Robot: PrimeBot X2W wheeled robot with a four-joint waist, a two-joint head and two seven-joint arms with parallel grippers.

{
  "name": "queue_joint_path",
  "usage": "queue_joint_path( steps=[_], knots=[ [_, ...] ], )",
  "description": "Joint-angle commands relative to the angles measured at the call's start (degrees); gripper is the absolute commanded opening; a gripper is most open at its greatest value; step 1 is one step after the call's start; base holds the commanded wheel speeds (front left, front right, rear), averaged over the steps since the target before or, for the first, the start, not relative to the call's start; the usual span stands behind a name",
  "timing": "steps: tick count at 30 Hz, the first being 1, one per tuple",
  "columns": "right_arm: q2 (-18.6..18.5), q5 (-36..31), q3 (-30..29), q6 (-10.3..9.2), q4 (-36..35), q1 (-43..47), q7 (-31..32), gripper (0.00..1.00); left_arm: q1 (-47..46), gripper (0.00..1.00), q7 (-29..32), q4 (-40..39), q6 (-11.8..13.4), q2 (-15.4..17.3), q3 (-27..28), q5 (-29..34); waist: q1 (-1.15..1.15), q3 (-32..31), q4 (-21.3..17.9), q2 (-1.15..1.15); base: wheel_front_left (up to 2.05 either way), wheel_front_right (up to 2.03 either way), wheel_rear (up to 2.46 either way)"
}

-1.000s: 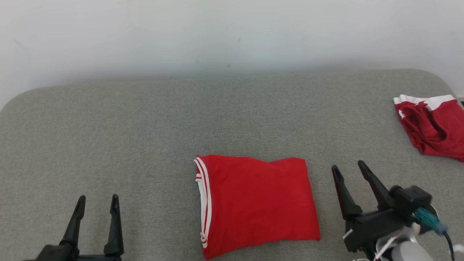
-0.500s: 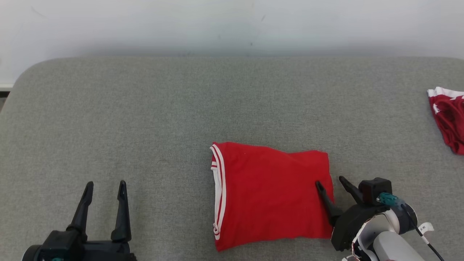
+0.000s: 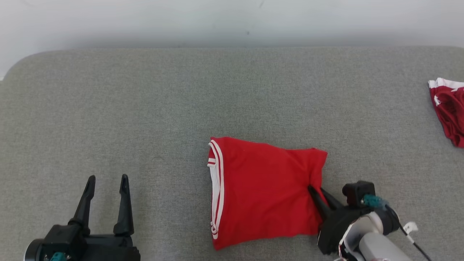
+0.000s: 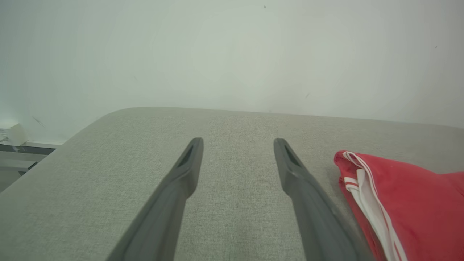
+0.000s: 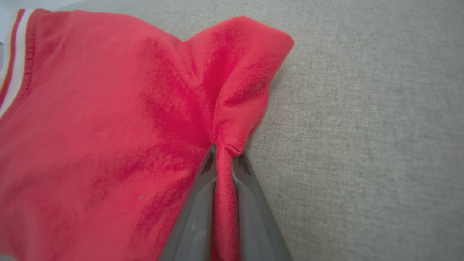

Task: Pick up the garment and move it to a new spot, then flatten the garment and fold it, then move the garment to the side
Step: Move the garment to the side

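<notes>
The garment (image 3: 261,188) is a folded red piece with white stripes along its left edge, lying on the grey cushion (image 3: 181,108) near the front middle. My right gripper (image 3: 316,192) is shut on its right edge, and the cloth puckers toward the fingers. In the right wrist view the garment (image 5: 108,127) has a pinched ridge of red fabric squeezed between the two fingers of the right gripper (image 5: 224,154). My left gripper (image 3: 107,178) stands open at the lower left, well apart from the garment. In the left wrist view the left gripper (image 4: 237,143) holds nothing, and the garment (image 4: 398,203) lies to its right.
A second red and white piece of clothing (image 3: 447,108) lies crumpled at the cushion's right edge. A pale wall (image 3: 232,21) runs behind the cushion. Bare grey cushion (image 4: 108,174) stretches to the left and behind the garment.
My right gripper has gone from open beside the garment to shut on its right edge, bunching the cloth. The head camera has shifted. The left gripper stays open.
</notes>
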Motion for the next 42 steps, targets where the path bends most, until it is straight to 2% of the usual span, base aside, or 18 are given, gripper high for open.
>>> queue_joint_path(
  steps=[1,5,9,20,26,34,42],
  knots=[
    [-0.8,0.3,0.3,-0.27,1.1,-0.5,0.5,0.0,-1.0,1.0,0.0,0.0,0.1,-0.1,-0.1,-0.3,0.0,0.5,-0.4,0.0,0.0,0.0,0.0],
    [-4.3,0.9,0.8,-0.28,0.2,-5.2,0.1,0.0,-2.4,1.0,0.0,-0.3,0.3,-0.1,-0.9,-0.6,0.0,2.1,-0.8,0.0,0.0,0.0,0.0],
    [-8.4,0.1,4.0,-0.23,-1.8,-11.1,1.2,0.0,-3.7,1.0,0.0,-0.8,0.4,-0.1,-1.5,-0.2,0.0,5.1,-2.2,0.0,0.0,0.0,0.0],
    [-26.3,3.3,10.7,-0.23,-10.2,-24.3,5.9,0.0,-9.0,1.0,0.0,-4.0,1.0,0.1,-1.5,1.8,0.0,16.2,-8.0,0.0,0.0,0.0,0.0],
    [-34.2,6.1,10.1,-0.22,-13.2,-29.5,6.5,0.0,-11.2,1.0,0.0,-5.9,0.4,1.8,0.1,3.0,0.0,20.5,-12.4,0.0,0.0,0.0,0.0],
    [-39.9,7.6,6.8,-0.22,-13.0,-34.6,7.3,0.0,-12.7,1.0,0.0,-8.6,-0.1,3.1,-0.4,4.6,0.0,24.5,-15.5,0.0,0.0,0.0,0.0],
    [-45.4,7.2,4.4,-0.22,-6.6,-39.4,8.0,0.0,-13.7,1.0,0.0,-12.5,-0.4,4.0,-1.9,6.0,0.0,27.8,-16.0,0.0,0.0,0.0,0.0]
  ],
)
